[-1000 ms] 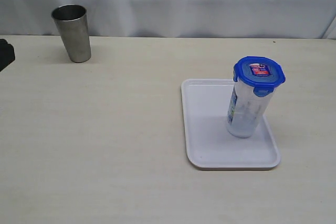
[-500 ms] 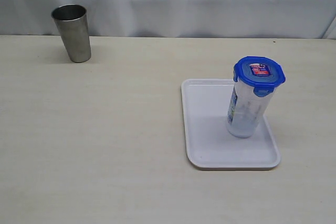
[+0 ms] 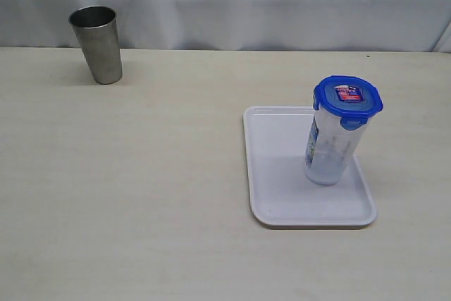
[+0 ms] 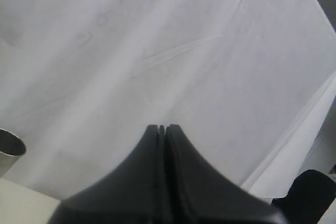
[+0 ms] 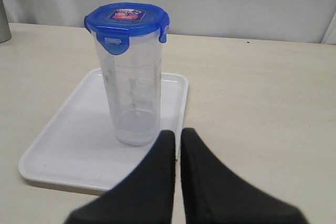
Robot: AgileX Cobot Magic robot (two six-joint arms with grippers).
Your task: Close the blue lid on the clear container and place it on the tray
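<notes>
The clear container (image 3: 330, 147) stands upright on the white tray (image 3: 282, 174), with the blue lid (image 3: 348, 96) sitting on its top. The right wrist view shows the same container (image 5: 134, 93), lid (image 5: 127, 18) and tray (image 5: 68, 145). My right gripper (image 5: 178, 132) is shut and empty, drawn back from the container near the tray's edge. My left gripper (image 4: 162, 127) is shut with nothing in it and faces the white backdrop, far from the tray. Neither gripper appears in the exterior view.
A shiny steel cup (image 3: 96, 44) stands at the table's back left, and its rim (image 4: 10, 145) shows in the left wrist view. A white curtain hangs behind the beige table (image 3: 141, 188).
A dark part at the exterior view's left edge has left the picture. The container, lid, tray and steel cup have not moved.
</notes>
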